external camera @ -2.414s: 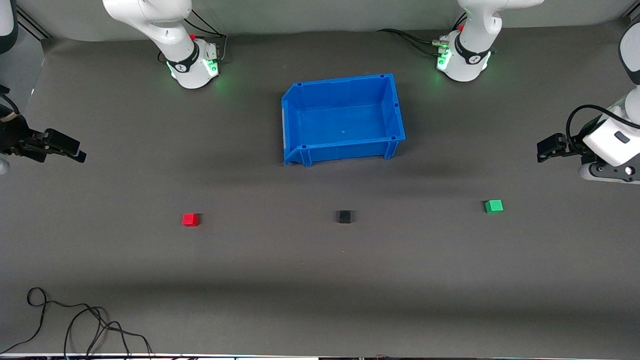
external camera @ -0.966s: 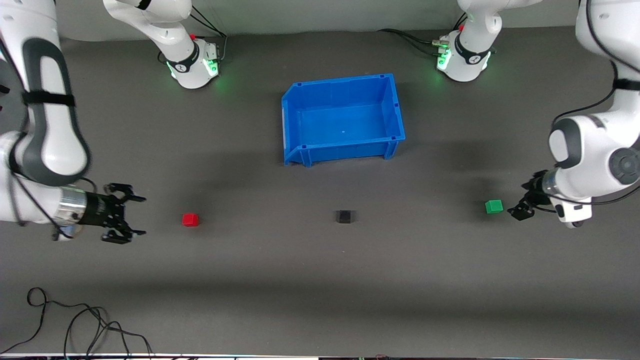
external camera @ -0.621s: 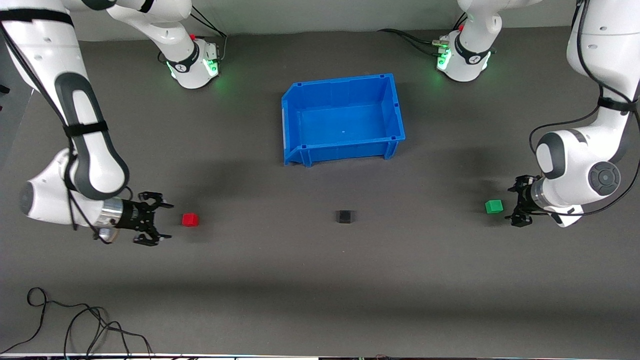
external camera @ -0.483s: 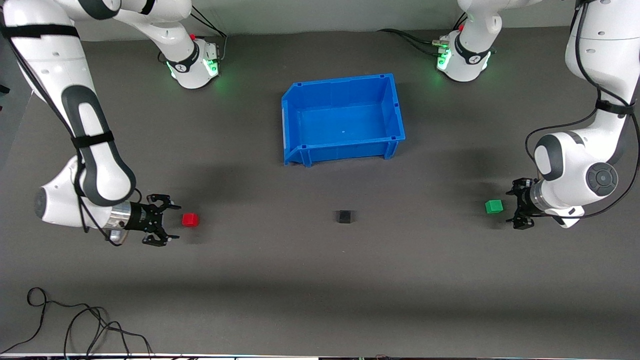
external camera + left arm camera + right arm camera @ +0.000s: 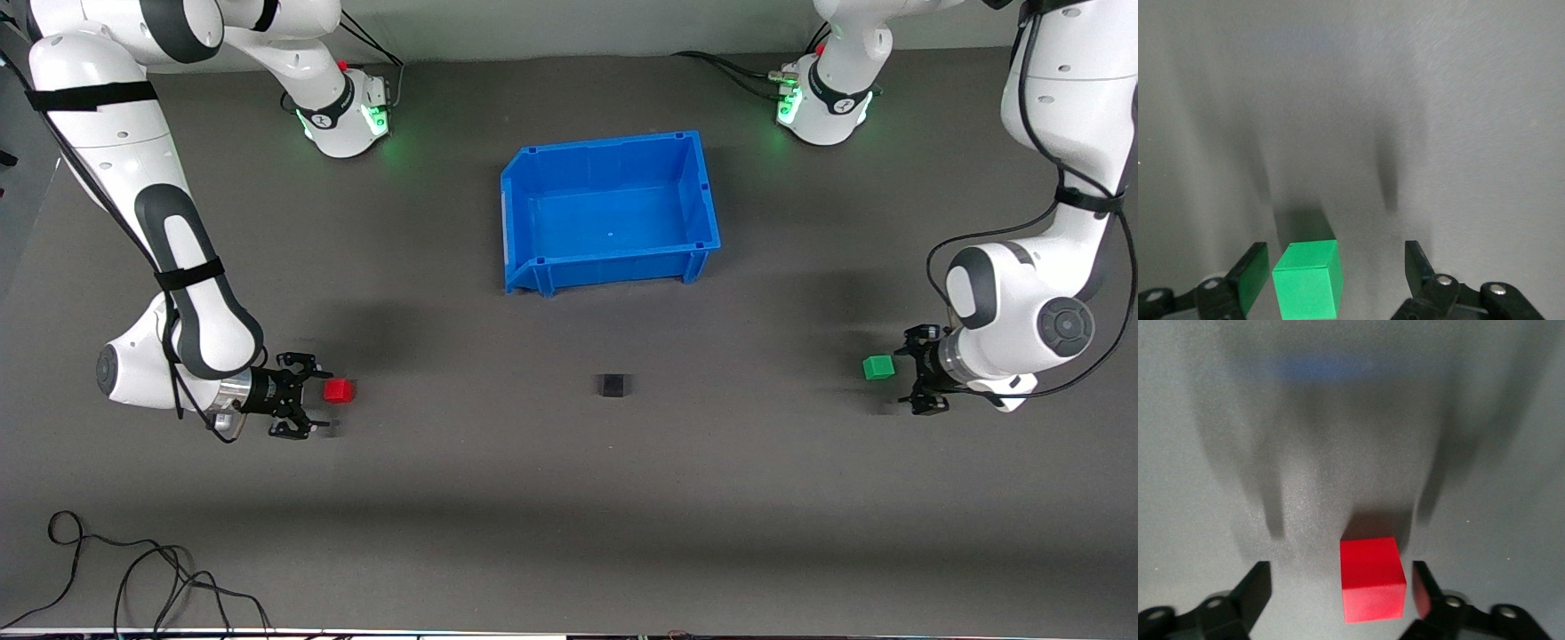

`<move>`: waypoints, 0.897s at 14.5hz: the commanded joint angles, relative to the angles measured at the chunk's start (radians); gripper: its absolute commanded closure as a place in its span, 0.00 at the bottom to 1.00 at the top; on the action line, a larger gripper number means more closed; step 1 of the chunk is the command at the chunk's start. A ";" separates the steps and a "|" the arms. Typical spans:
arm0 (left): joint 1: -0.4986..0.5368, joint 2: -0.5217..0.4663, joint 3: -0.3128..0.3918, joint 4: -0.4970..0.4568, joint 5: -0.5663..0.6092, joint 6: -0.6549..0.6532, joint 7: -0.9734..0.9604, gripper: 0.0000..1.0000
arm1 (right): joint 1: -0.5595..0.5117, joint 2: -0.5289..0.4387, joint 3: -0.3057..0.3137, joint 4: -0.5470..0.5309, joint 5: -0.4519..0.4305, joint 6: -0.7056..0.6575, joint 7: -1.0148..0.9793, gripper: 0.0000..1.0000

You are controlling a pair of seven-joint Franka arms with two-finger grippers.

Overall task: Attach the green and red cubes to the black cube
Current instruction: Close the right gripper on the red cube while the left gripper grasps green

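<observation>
Blue bin [image 5: 609, 147] mid-table, nr bases. Right gripper [image 5: 307, 397] low at right arm's end, fingers apart, red cube [image 5: 338, 390] at mouth, close to one finger. Left gripper [image 5: 917, 380] low at left arm's end, fingers apart, green cube [image 5: 877, 367] at mouth, close to one finger. Black cube [image 5: 612, 385] on table btwn both, untouched.
</observation>
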State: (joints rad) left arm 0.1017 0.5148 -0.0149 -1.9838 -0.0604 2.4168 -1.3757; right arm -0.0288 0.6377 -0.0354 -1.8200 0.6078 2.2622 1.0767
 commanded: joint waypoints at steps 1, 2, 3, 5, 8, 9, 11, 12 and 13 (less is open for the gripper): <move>-0.013 0.011 0.006 -0.003 0.004 -0.004 -0.028 0.12 | 0.006 0.000 -0.003 0.004 0.032 0.004 -0.027 0.48; -0.020 0.013 0.006 -0.010 0.004 -0.005 -0.028 0.12 | 0.006 -0.003 -0.003 0.004 0.032 0.000 -0.027 0.55; -0.020 0.013 0.006 -0.013 0.004 -0.007 -0.028 0.12 | 0.006 -0.003 -0.003 0.004 0.032 -0.001 -0.027 0.58; -0.020 0.011 0.006 -0.013 0.004 -0.010 -0.029 0.12 | 0.006 -0.006 -0.003 0.004 0.032 -0.001 -0.026 0.68; -0.030 0.007 0.006 -0.021 0.004 -0.016 -0.032 0.12 | 0.006 -0.007 -0.003 0.004 0.032 -0.001 -0.026 0.72; -0.031 0.007 0.006 -0.021 0.002 -0.016 -0.034 0.16 | 0.006 -0.009 -0.003 0.004 0.033 -0.003 -0.026 0.72; -0.031 0.004 0.006 -0.021 0.004 -0.015 -0.031 0.27 | 0.006 -0.013 -0.003 0.008 0.033 -0.025 -0.026 0.72; -0.033 0.004 0.006 -0.021 0.007 -0.015 -0.023 0.30 | 0.006 -0.021 -0.003 0.010 0.033 -0.032 -0.024 0.72; -0.036 0.004 0.006 -0.018 0.008 -0.015 -0.019 0.39 | 0.006 -0.030 -0.003 0.011 0.033 -0.041 -0.018 0.72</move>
State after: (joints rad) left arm 0.0813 0.5373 -0.0167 -1.9925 -0.0592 2.4112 -1.3863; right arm -0.0283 0.6333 -0.0332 -1.8141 0.6111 2.2531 1.0767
